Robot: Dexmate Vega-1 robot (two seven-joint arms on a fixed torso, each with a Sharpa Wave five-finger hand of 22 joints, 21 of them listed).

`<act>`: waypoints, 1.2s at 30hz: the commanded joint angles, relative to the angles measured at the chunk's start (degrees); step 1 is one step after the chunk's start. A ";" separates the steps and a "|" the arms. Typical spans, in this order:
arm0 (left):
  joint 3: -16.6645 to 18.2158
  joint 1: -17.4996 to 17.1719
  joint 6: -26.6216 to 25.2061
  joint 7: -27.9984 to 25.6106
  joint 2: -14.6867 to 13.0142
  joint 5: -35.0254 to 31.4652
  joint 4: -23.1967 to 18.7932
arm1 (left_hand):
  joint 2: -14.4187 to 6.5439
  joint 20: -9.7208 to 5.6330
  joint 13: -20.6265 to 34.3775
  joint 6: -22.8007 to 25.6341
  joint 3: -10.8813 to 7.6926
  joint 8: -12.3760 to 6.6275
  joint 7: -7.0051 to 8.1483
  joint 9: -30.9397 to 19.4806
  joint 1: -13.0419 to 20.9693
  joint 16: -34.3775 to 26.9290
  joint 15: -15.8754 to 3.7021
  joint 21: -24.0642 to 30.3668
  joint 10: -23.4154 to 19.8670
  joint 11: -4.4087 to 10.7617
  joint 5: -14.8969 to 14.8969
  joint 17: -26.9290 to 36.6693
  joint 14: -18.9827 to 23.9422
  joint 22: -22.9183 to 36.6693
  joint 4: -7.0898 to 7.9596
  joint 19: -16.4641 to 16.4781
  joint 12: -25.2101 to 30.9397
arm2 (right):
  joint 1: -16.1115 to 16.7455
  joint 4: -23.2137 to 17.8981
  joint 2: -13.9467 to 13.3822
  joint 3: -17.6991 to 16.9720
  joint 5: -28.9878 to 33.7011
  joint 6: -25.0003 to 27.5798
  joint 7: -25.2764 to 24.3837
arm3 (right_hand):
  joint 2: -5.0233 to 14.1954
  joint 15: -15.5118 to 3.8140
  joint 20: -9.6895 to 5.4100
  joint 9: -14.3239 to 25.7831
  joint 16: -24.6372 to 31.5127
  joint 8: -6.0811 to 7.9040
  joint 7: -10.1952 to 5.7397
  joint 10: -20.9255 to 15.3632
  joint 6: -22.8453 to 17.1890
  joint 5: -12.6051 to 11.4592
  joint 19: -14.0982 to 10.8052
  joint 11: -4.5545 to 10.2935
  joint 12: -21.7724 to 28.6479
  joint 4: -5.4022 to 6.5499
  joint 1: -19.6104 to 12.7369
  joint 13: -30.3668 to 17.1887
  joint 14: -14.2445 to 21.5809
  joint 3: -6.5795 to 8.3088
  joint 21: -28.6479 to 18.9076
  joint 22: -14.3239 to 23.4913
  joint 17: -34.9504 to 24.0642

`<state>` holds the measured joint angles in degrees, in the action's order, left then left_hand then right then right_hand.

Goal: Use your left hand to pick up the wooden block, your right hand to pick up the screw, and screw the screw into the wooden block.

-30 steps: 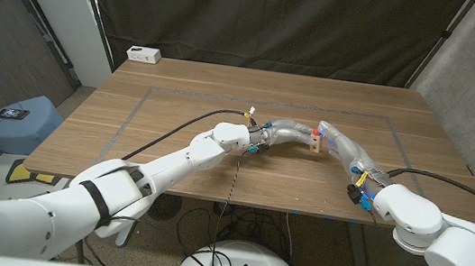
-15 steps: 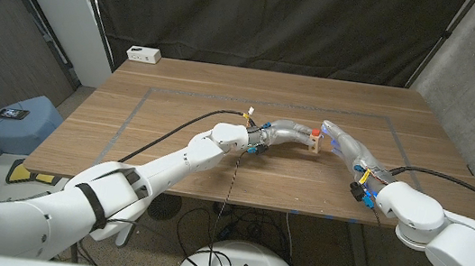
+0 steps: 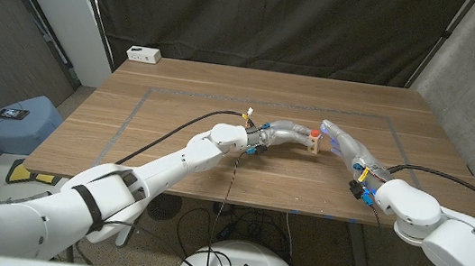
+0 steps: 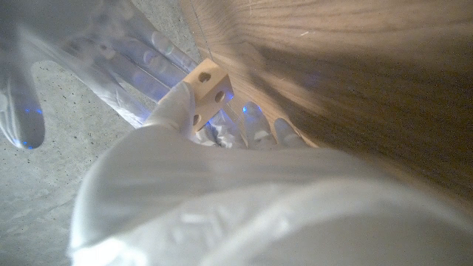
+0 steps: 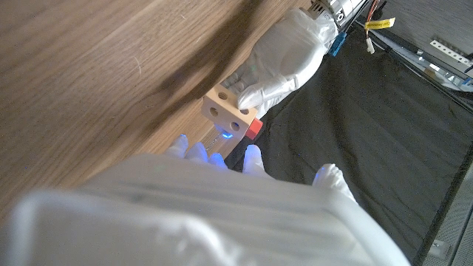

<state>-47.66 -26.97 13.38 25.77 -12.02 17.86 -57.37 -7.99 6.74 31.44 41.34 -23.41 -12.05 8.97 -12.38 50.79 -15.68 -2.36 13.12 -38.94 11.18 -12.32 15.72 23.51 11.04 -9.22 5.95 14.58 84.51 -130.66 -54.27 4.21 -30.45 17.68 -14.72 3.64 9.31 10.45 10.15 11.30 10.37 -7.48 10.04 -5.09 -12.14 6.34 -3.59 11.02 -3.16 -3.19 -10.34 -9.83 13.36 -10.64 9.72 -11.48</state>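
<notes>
Little has shifted — left hand [image 3: 284, 134] holds wooden block [image 3: 313, 143]; right hand [image 3: 342, 144] is open and empty.

Wooden block [image 5: 228, 113]: a small, pale cube of light wood with round holes drilled in its faces, two of them visible side by side on one face in the right wrist view. It is held off the counter [image 3: 183, 131], gripped by the left hand [image 5: 284, 68], near the middle of the counter between the two hands, as the head view [image 3: 313, 142] shows. In the left wrist view [image 4: 208, 92] it sits tilted, one corner outward. A small red piece [image 5: 253, 128] touches one side. Screw [image 5: 225, 137]: that red piece, its short head sticking out of the block; the right hand does not grip it.
</notes>
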 commanded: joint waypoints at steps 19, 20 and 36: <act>0.11 -1.22 -0.94 -1.19 -1.20 0.10 -2.73 | -0.37 0.27 0.22 0.69 -0.04 -0.46 0.09 -0.22 0.08 -0.25 -3.48 0.33 -0.47 0.00 -0.36 0.10 0.47 0.23 0.37 0.39 0.06 | -2.02 1.78 -0.98 2.74 -1.41 -1.76 0.70 | 0.08 0.35 0.43 0.06 0.30 -0.04 -0.21 10.27 0.75 -0.34 -0.25 0.28 -0.02 0.17 0.04 -0.14 -11.38 0.18 -0.36 0.18 -0.14; 0.10 -1.24 -0.91 -1.24 -1.21 0.08 -2.77 | -0.38 0.24 0.22 0.66 -0.05 -0.45 0.11 -0.21 0.07 -0.26 -3.49 0.33 -0.55 0.03 -0.36 0.10 0.48 0.23 0.38 0.38 0.09 | -2.00 1.73 -1.08 2.77 -1.40 -1.74 0.69 | 0.08 0.33 0.43 0.05 0.30 -0.05 -0.25 10.27 0.77 -0.34 -0.25 0.27 -0.02 0.18 0.04 -0.14 -11.37 0.18 -0.36 0.18 -0.14; 0.03 -1.05 -0.87 -0.78 -1.11 0.28 -2.32 | -0.45 0.30 0.22 0.68 -0.04 -0.45 0.05 -0.21 0.04 -0.26 -3.42 0.32 -0.52 0.10 -0.36 0.13 0.40 0.23 0.42 0.35 0.08 | -1.20 0.76 -1.53 2.82 -1.95 -1.57 -0.12 | 0.09 0.36 0.45 0.05 0.32 0.02 -0.28 10.27 0.78 -0.35 -0.27 0.24 0.00 0.19 0.05 -0.14 -11.34 0.18 -0.36 0.18 -0.14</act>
<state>-47.57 -28.08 12.49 24.72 -13.14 18.03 -59.89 -7.89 6.74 31.47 41.47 -23.29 -12.11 8.84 -12.40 50.72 -15.68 -2.36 13.12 -38.97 11.40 -12.29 15.72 23.51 11.04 -9.10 5.95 14.37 82.95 -129.35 -55.47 6.78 -32.19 16.03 -14.37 3.64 9.31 10.45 10.15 11.30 10.37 -7.58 10.04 -4.58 -12.14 6.34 -3.59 11.02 -3.16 -3.19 -10.34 -9.83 13.36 -10.64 9.71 -11.48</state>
